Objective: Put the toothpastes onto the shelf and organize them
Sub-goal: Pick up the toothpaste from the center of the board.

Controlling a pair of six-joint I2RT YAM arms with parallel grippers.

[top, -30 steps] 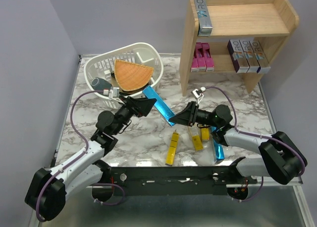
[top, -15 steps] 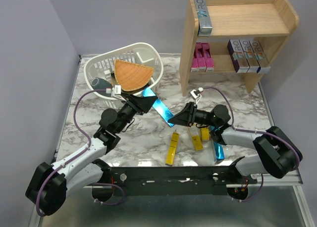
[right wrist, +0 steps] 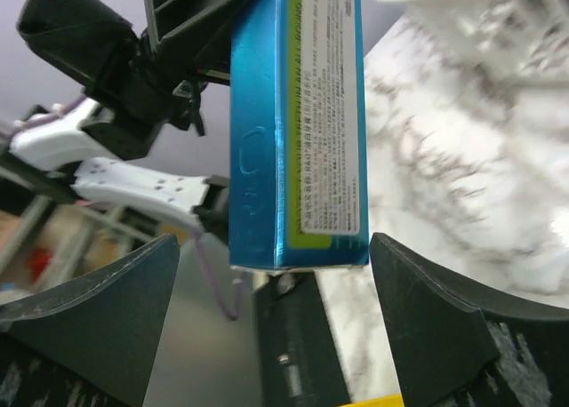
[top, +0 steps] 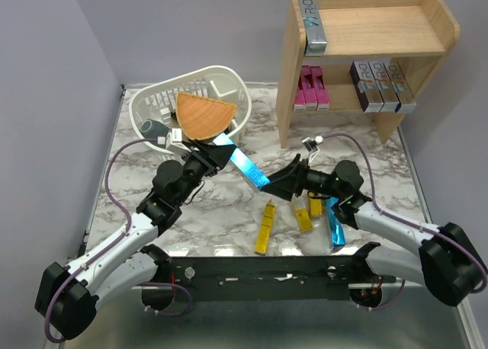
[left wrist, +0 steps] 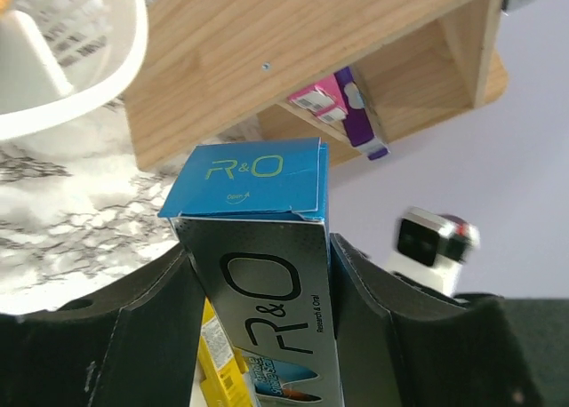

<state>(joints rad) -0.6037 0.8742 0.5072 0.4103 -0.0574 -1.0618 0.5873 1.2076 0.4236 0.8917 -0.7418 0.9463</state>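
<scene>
Blue toothpaste box (top: 245,166), in mid-frame of the top view, is clamped at one end by the left gripper (top: 223,154). The right gripper (top: 274,186) fingers stand wide apart around its other end, with gaps either side.

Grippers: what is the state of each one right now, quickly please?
Left gripper: closed on the blue toothpaste carton.
Right gripper: open, with a gap to the same carton on both sides.

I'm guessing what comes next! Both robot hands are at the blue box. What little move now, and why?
Probably the right gripper backs away: its jaws stand open around the blue carton, while the left gripper pinches it, ready for the shelf.
</scene>
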